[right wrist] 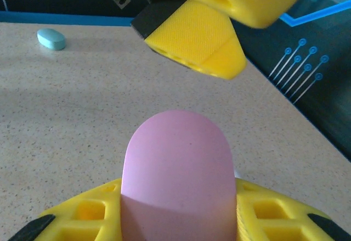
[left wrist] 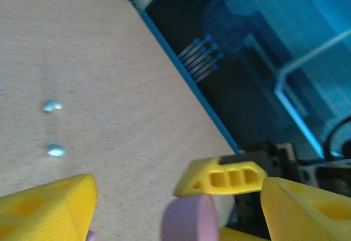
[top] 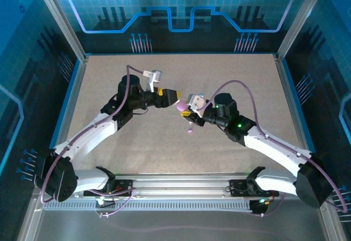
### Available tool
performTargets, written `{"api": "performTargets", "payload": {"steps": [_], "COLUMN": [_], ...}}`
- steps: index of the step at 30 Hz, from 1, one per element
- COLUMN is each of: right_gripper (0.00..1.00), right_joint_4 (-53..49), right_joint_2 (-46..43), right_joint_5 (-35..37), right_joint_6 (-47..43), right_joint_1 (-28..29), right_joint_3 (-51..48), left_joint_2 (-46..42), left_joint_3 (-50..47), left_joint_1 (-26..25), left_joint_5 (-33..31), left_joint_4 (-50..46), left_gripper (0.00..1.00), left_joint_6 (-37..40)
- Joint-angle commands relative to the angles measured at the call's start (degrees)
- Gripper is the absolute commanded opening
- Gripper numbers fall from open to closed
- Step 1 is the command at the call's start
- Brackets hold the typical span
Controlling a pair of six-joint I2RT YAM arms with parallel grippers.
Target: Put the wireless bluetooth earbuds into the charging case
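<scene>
**Purple case gripped mid-tabletop, buds loose on the surface**

Tabletop (top: 137, 147): beige, speckled, matte, w/ blue trim along the edges. Alu frame posts (top: 59, 18) stand at the far corners. Back wall (top: 175, 10) glows blue w/ circuit-style line art; side walls are darker w/ the same motif. A metal rail (top: 175, 185) runs along the near edge under the arm bases.

Both arms meet at centre. Right pincer (top: 187, 111) is clenched on the purple case (right wrist: 176, 164), whose rounded end pokes out btwn its yellow fingers. Left pincer (top: 171, 96) is released, jaws spread wide around that end; contact can't be told.

A purple earbud (top: 190, 132) lies on the tabletop just near of the pincers. A teal earbud (left wrist: 52, 106) and a second teal earbud (left wrist: 55, 151) lie close together on bare surface. A teal case (right wrist: 51, 39) sits by the blue edge.
</scene>
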Motion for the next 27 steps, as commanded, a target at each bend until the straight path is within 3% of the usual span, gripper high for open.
{"api": "performTargets", "payload": {"steps": [1, 12, 21, 24, 27], "right_gripper": [0.34, 0.36, 0.38, 0.39, 0.38], "right_joint_4": [1.18, 2.85, 2.94, 3.45, 2.96], "right_joint_2": [-3.18, -6.65, -6.56, -6.99, -7.18], "right_joint_5": [1.72, 3.85, 7.60, 7.86, 7.97], "right_joint_6": [2.25, 2.85, 3.30, 3.45, 3.54], "right_joint_1": [-0.82, -0.87, -0.69, -0.69, -0.68], "right_joint_3": [-1.37, -1.89, -0.65, -0.50, 0.09], "left_joint_2": [2.88, 7.60, 7.77, 7.57, 7.62], "left_joint_3": [2.95, 7.61, 8.23, 8.32, 8.82], "left_joint_1": [-1.51, -4.35, -4.63, -4.63, -4.98], "left_joint_5": [7.13, 7.44, 8.84, 9.38, 10.84], "left_joint_4": [-0.25, -5.21, -4.37, -3.73, -4.05], "left_gripper": [0.76, 0.63, 0.29, 0.29, 0.41], "left_joint_6": [-0.64, -0.44, -2.63, -3.49, -3.03]}}
